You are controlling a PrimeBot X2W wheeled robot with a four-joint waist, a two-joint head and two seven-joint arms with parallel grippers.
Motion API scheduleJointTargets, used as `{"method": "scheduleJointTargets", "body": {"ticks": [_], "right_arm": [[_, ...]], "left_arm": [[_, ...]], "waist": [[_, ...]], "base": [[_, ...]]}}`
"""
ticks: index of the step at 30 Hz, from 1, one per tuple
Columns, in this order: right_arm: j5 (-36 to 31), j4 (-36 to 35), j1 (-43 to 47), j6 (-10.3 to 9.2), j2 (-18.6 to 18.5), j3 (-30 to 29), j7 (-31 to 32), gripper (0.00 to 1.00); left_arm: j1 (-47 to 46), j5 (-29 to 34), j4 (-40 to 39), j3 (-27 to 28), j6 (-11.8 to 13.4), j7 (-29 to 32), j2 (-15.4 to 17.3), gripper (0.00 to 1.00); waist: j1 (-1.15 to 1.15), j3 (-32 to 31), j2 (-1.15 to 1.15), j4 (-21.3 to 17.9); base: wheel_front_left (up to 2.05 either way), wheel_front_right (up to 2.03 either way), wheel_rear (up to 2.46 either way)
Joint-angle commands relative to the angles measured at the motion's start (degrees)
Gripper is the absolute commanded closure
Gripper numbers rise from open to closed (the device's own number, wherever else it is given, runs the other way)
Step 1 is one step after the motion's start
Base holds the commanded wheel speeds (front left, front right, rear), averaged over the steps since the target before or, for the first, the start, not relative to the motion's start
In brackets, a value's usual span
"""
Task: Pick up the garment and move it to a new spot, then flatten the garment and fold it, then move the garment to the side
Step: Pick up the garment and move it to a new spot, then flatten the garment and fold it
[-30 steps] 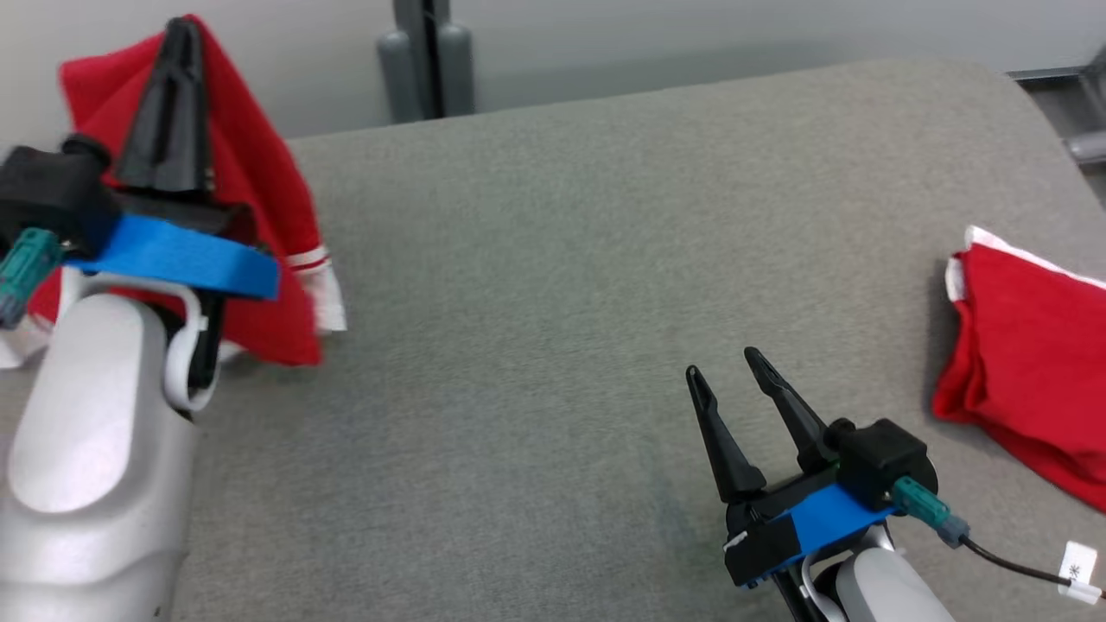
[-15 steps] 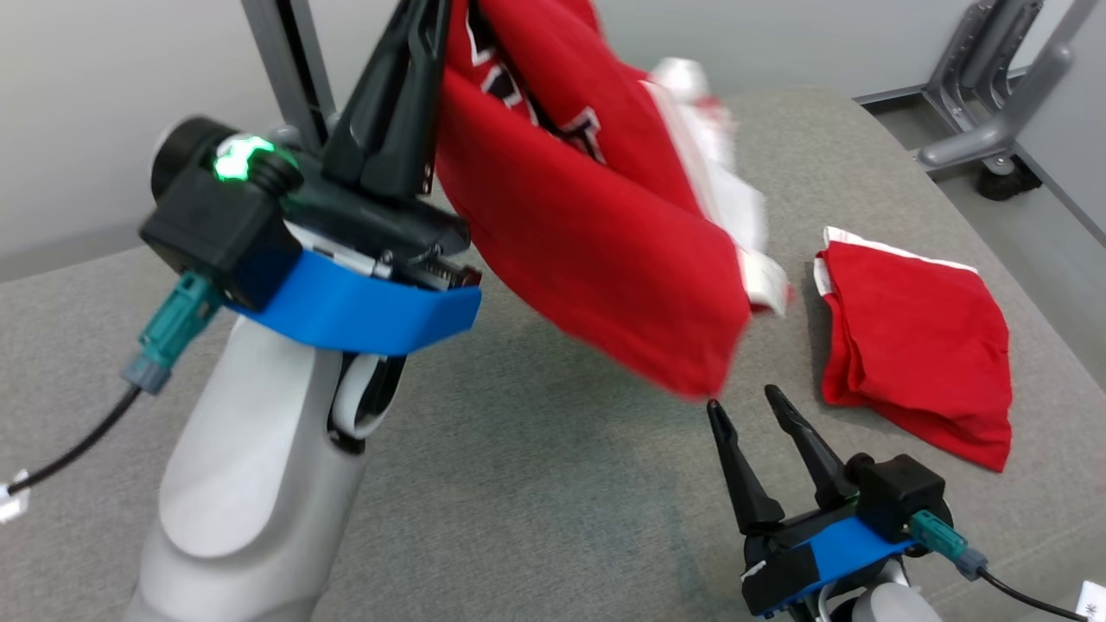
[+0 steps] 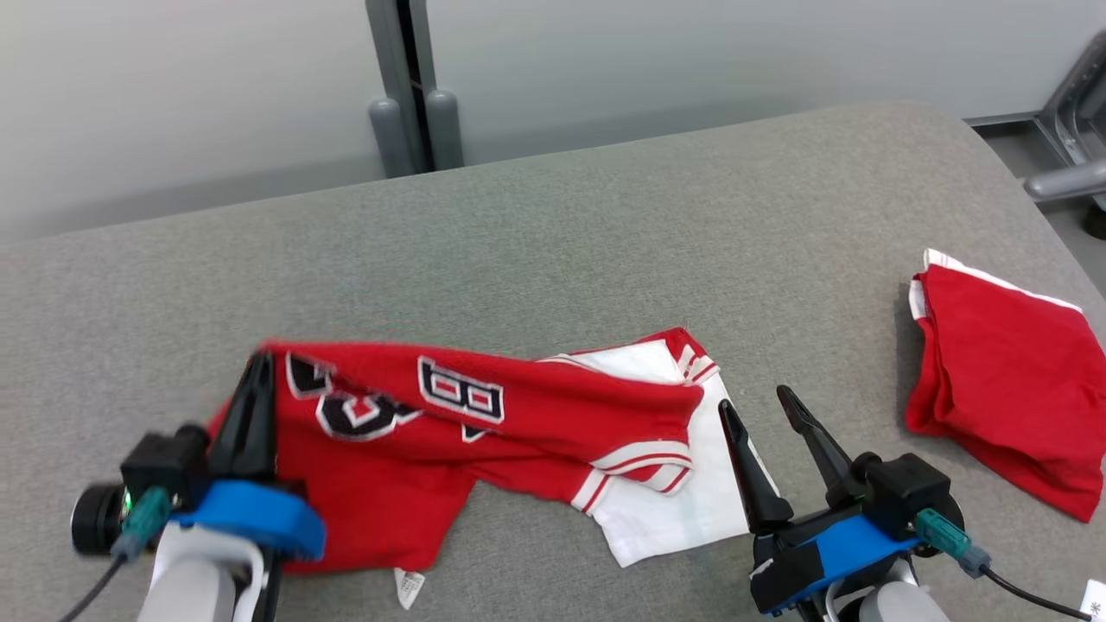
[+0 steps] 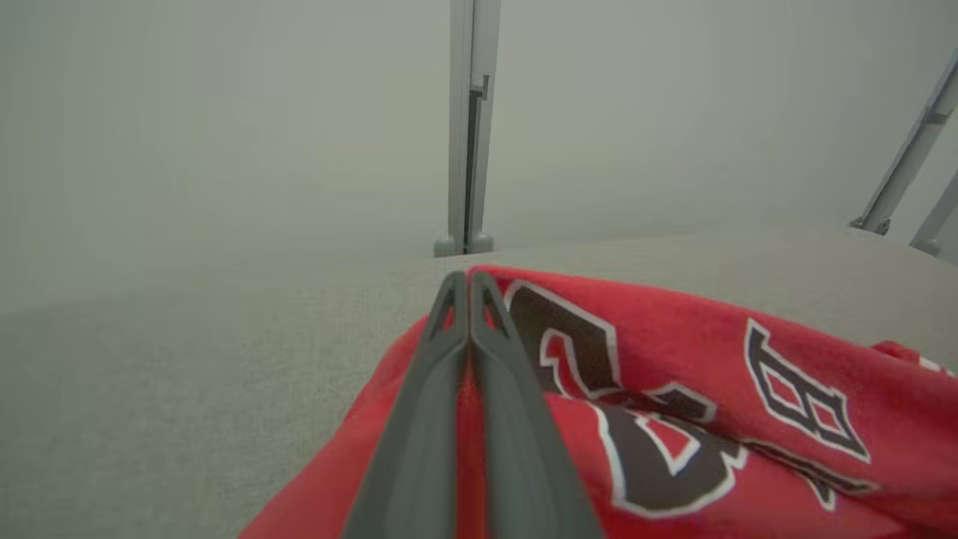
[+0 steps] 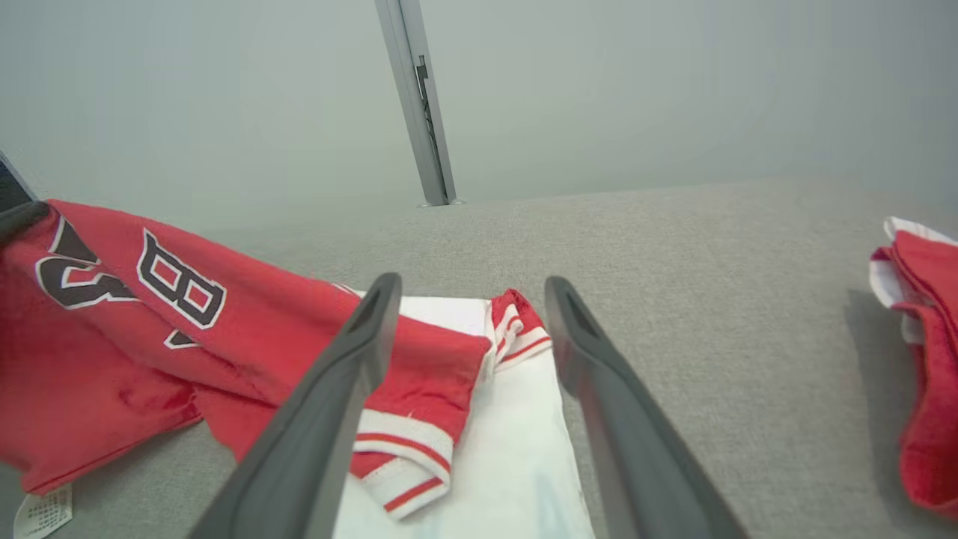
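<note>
The garment (image 3: 484, 415) is a red jersey with black-and-white lettering and a white panel. It lies crumpled across the near middle of the grey table (image 3: 553, 225). My left gripper (image 3: 259, 367) is shut on the garment's left edge, low over the table. Red cloth shows between its closed fingers in the left wrist view, where the left gripper (image 4: 468, 278) sits on the garment (image 4: 673, 389). My right gripper (image 3: 754, 402) stands open just right of the white panel, holding nothing. In the right wrist view the right gripper (image 5: 468, 288) straddles the garment's (image 5: 224, 329) striped sleeve end.
A second red cloth (image 3: 1002, 371) lies folded at the table's right edge, also seen as the red cloth (image 5: 928, 337) in the right wrist view. A grey post (image 3: 406, 86) stands behind the table. A metal frame (image 3: 1067, 173) is at the far right.
The head camera has swung. My left gripper has come down from held high to low over the table, and the hanging garment now lies spread on the table. The right gripper stays open.
</note>
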Motion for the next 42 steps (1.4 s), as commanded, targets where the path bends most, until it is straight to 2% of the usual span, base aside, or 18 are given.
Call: {"method": "scheduleJointTargets", "body": {"ticks": [1,6,13,20,30,35,42], "right_arm": [[-0.48,0.08,-0.05,0.03,-0.18,-0.09,-0.17,0.00],[-0.65,0.89,0.69,0.03,-0.18,-0.11,-0.17,0.00],[-1.04,2.30,1.99,0.03,-0.17,-0.49,-0.17,0.00],[-1.37,3.42,3.65,0.03,-0.17,-0.89,-0.17,0.00],[-1.30,5.13,3.91,0.03,-0.18,-1.55,-0.17,0.00],[0.72,8.51,1.42,0.03,-0.19,-2.13,-0.17,0.00],[8.10,17.18,-3.82,0.03,-0.20,-2.20,-0.16,0.00]], "left_arm": [[0.54,0.71,0.13,0.44,0.26,-0.19,-0.18,0.00],[5.12,2.70,0.65,6.13,1.29,-0.18,-2.14,0.00],[11.13,6.78,-2.23,10.28,0.93,-0.17,-5.67,0.00],[15.42,9.41,-2.78,11.51,0.55,-0.17,-7.71,0.00],[15.67,10.93,-3.01,12.37,0.03,-0.17,-8.57,0.00],[14.51,11.32,-2.64,11.54,-0.60,-0.17,-8.70,0.00],[12.90,11.64,-2.15,11.26,-1.49,-0.17,-8.01,0.00]], "waist": [[0.00,-0.07,0.00,0.11],[0.00,-1.65,0.00,1.27],[0.00,-4.98,0.00,2.70],[0.00,-7.31,0.00,3.69],[0.00,-7.20,0.00,4.97],[0.00,-5.82,0.00,6.36],[0.00,-2.77,0.00,9.33]], "base": [[0.00,0.00,0.00],[0.00,0.00,0.00],[0.00,0.00,0.00],[0.00,0.00,0.00],[0.00,0.00,0.00],[0.00,0.00,0.00],[0.00,0.00,0.00]]}}
